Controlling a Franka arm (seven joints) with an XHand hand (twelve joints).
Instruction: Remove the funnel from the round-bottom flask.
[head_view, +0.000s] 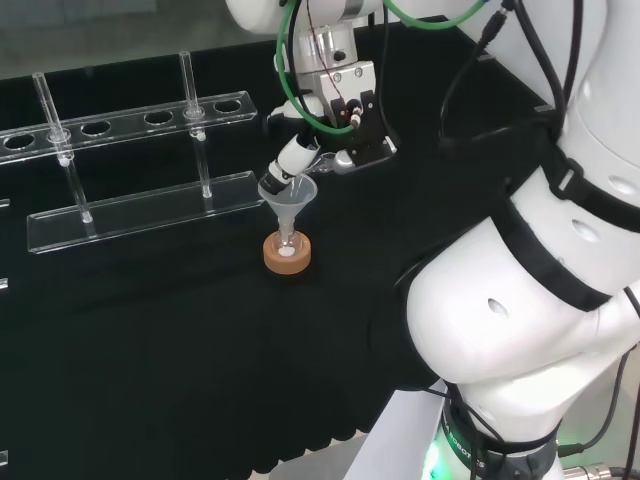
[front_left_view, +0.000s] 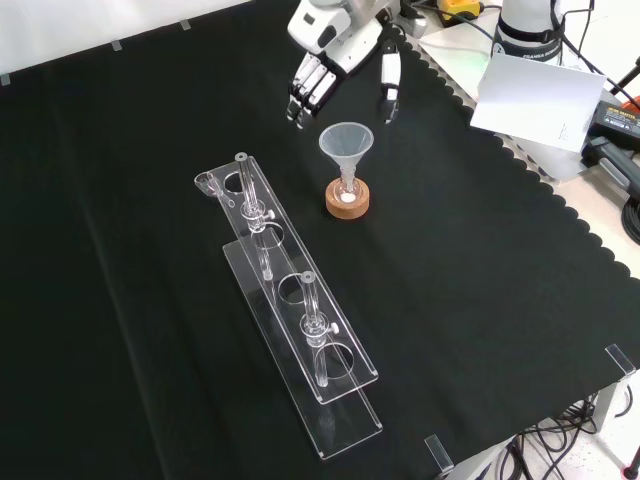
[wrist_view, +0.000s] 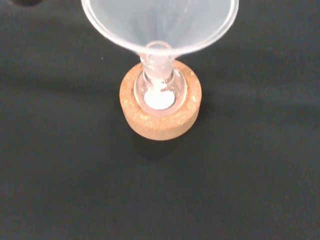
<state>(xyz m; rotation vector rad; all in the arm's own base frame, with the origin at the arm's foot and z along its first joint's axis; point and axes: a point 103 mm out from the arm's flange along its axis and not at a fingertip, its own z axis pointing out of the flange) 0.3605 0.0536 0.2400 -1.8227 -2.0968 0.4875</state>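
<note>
A clear funnel (front_left_view: 346, 146) stands with its stem in the neck of a small round-bottom flask (front_left_view: 347, 193), which sits on a cork ring (front_left_view: 347, 203) near the cloth's middle. The wrist view looks down on the funnel (wrist_view: 160, 25), the flask (wrist_view: 160, 92) with something white in its bottom, and the cork ring (wrist_view: 161, 122). The hand (front_left_view: 335, 60) hovers just behind and above the funnel in the front view, fingers straight and spread, thumb apart on the right, touching nothing. In the head view the hand (head_view: 295, 155) hangs right at the funnel's (head_view: 288, 195) rim.
A clear plastic test-tube rack (front_left_view: 290, 330) with two upright glass tubes stands left of and in front of the flask in the front view. In the head view the rack (head_view: 130, 160) lies behind and to the left. The arm's white links (head_view: 540, 250) fill the right.
</note>
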